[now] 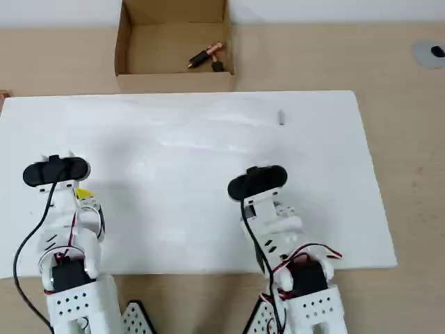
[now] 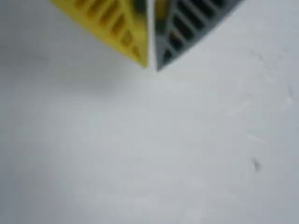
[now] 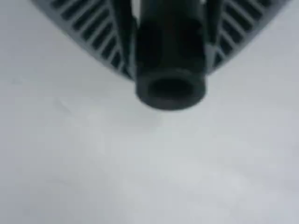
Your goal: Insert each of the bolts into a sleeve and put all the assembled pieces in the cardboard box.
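Where right gripper (image 3: 169, 70) hangs: fingers (image 3: 88, 28) clamping black sleeve (image 3: 170, 91)
Left gripper (image 2: 150, 63): fingers (image 2: 117, 30) clenched together
Cardboard box (image 1: 174, 82): contains assembled piece (image 1: 206, 56)

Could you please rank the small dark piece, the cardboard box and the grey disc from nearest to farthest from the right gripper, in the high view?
From the right gripper, holding a black sleeve:
1. small dark piece, on the white board ahead.
2. cardboard box, past the board's far edge, leftward.
3. grey disc, far right on the table.
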Robot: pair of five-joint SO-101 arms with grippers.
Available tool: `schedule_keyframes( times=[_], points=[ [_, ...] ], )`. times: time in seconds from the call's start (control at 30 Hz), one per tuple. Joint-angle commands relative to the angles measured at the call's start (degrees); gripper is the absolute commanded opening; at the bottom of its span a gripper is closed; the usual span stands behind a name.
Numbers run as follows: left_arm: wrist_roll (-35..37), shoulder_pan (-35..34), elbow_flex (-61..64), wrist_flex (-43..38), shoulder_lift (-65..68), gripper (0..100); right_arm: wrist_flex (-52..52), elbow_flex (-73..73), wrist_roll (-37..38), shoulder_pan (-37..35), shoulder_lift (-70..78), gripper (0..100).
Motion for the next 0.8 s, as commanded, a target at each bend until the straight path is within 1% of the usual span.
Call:
schedule_keyframes(
  times=[0.0, 0.27, 0.77],
  points=[
    [0.35, 1.05, 0.44, 2.29, -2.33, 1, 0.18, -0.40, -0.26, -0.04, -6.73, 1.0],
    [0.35, 1.05, 0.35, 5.63, -4.62, 1, 0.18, -0.40, -0.26, -0.04, -6.73, 1.0],
    [0.35, 1.05, 0.35, 5.63, -4.70, 1, 0.18, -0.40, -0.26, -0.04, -6.73, 1.0]
  ],
)
